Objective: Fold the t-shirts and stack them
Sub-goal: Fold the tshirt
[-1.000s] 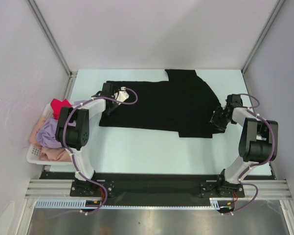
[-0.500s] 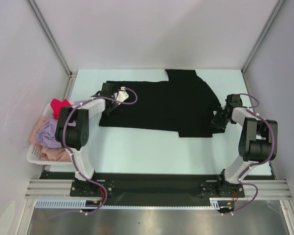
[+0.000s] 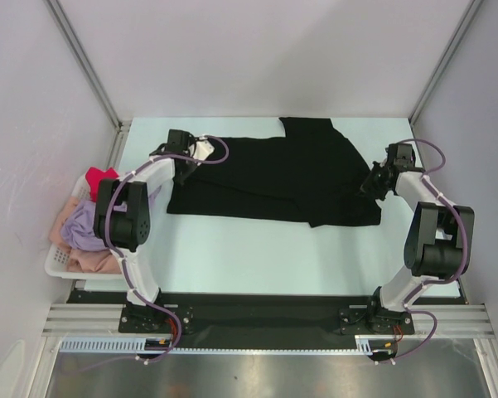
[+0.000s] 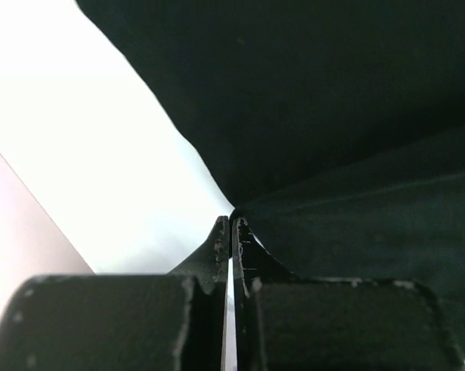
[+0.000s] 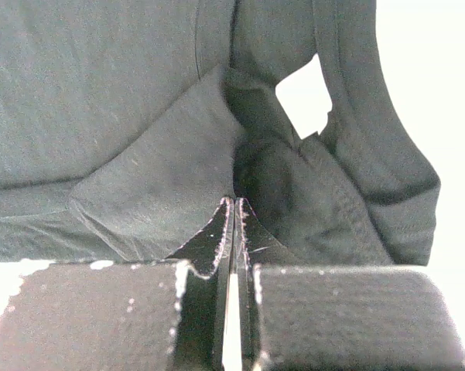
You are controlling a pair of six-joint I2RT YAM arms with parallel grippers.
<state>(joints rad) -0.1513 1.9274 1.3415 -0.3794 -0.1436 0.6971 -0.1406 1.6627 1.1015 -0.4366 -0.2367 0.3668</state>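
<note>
At the left jaws: pressed together to a hairline slit, nipping an edge of the black t-shirt [image 4: 333,116] right at the tips. At the right jaws: closed just as tight, clamped on a raised fold of the same cloth.

Only from the left wrist: a cloth edge slanting from the far left down to the tips. Dark fabric to the right of it, bright counter [image 4: 100,139] to the left.

Only from the right wrist: a stitched band curving down the right side. Just beyond the tips, bunched cloth with a small gap of bright counter showing through. To the left, a flat layer with a folded corner lying on top.

Only from above: spread over the far half of the counter, long axis running left to right, held at both ends. Straight-edged at the left end. Wider at the right end, with a flap reaching toward the far edge. Near edge slanting a little nearer toward the right. Cannot tell from above which end carries the collar. Both pinch points hidden under the wrists there.

Further out, again from above alone: left arm [image 3: 128,215] bent far and rightward to the left end, right arm [image 3: 435,224] bent far and leftward to the right end. Off the counter's left side, a white basket [image 3: 56,264] holding a heap: red t-shirt [image 3: 99,178] at the far end, lavender t-shirt [image 3: 81,222] in the middle, pale pink t-shirt [image 3: 87,261] nearest. Lavender one reaching close to the black one.
</note>
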